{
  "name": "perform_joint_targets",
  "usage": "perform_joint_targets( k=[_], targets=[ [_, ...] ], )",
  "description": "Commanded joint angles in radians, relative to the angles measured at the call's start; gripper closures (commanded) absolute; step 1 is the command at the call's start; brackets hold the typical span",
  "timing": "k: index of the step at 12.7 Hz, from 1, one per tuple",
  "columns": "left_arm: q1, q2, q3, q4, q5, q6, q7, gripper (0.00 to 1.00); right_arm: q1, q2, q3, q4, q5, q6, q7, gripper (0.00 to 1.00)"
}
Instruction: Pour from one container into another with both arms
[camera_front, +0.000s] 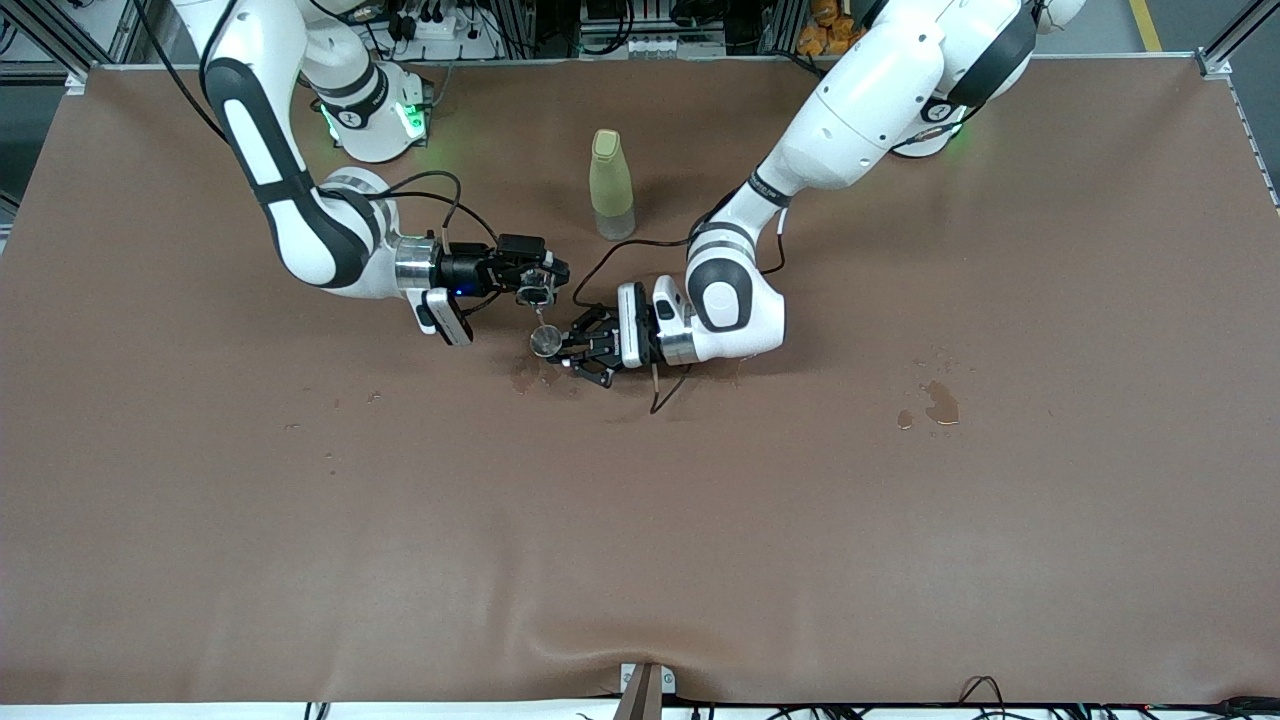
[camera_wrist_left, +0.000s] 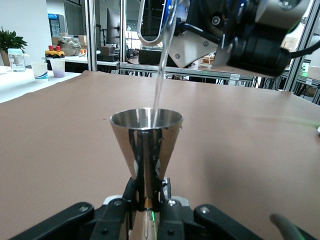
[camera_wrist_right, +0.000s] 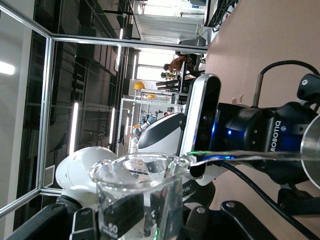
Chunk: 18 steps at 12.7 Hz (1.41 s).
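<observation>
My right gripper (camera_front: 541, 283) is shut on a small clear glass beaker (camera_wrist_right: 136, 196), which it holds tipped on its side in the air. A thin stream of water (camera_wrist_left: 161, 75) falls from the beaker's lip (camera_wrist_left: 150, 27) into a shiny metal cone-shaped jigger (camera_wrist_left: 146, 142). My left gripper (camera_wrist_left: 148, 202) is shut on the jigger's narrow waist and holds it upright just above the brown table (camera_front: 640, 520). In the front view the jigger (camera_front: 545, 342) sits right below the beaker (camera_front: 536, 292), with the left gripper (camera_front: 558, 350) beside it.
A pale yellow-green bottle (camera_front: 611, 185) stands upright on the table, farther from the front camera than both grippers. Wet marks lie under the jigger (camera_front: 524, 379) and toward the left arm's end of the table (camera_front: 940, 402). A cable (camera_front: 655, 395) trails by the left wrist.
</observation>
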<state>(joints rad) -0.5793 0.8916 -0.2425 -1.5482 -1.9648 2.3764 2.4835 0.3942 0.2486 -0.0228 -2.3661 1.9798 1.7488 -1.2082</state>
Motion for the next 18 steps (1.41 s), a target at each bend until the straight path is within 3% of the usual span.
perform_joint_targets(
  k=[1, 18],
  targets=[
    [-0.004, -0.040, -0.003, -0.038, -0.036, 0.012, 0.020, 1.00, -0.006, -0.022, 0.007, -0.010, 0.020, -0.003, 0.047, 1.00],
    [0.001, -0.052, -0.006, -0.059, -0.036, 0.018, 0.020, 1.00, -0.011, -0.023, 0.006, -0.009, 0.028, -0.023, 0.328, 1.00]
  ],
)
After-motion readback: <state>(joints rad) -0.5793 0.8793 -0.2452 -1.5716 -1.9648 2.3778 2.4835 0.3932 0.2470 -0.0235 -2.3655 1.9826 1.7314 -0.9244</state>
